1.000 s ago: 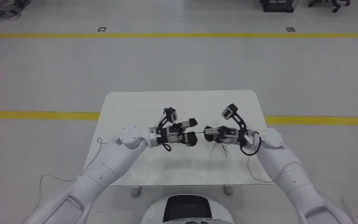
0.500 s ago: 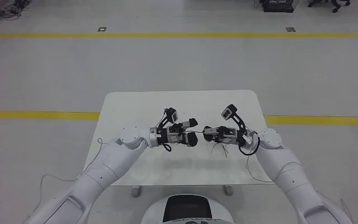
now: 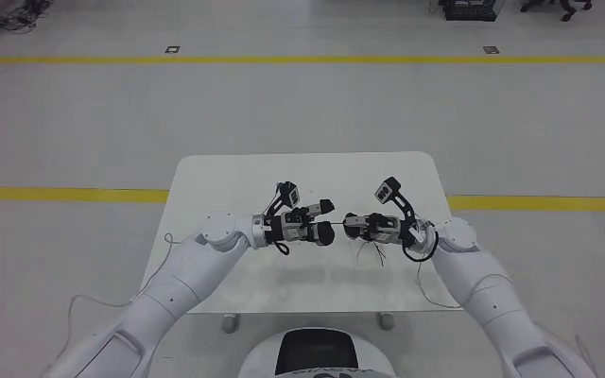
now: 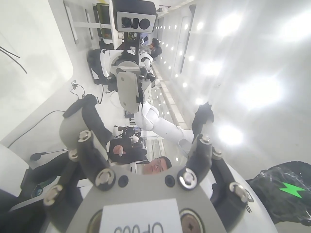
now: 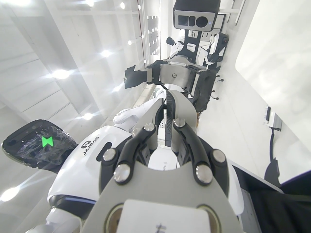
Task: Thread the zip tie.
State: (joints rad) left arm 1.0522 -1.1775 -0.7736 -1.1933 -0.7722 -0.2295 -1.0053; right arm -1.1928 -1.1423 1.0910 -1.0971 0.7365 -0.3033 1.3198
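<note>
The zip tie is a black ribbed strap held in the air over the middle of the tabletop, between the two arms. Its long axis runs from side to side across the table, roughly level and in line with both wrists. In the top view it shows as a thin dark line spanning the short gap between the grippers.

One end sits in the right gripper. That gripper's fingers are pressed together on the strap's flat faces. The free end points straight out past the fingertips toward the left gripper, which faces the right one head-on, close by.

The left gripper's fingers are spread wide and hold nothing. Their dark pads stand one on each side of the strap's line. The tip of the strap seems to reach the opening between those pads, but whether it touches the left gripper is too fine to tell.

A few thin dark strands lie loose on the tabletop under the right gripper, on the side nearer the robot and apart from the held strap. The tabletop is white with rounded corners, and both arms reach in over its near edge.
</note>
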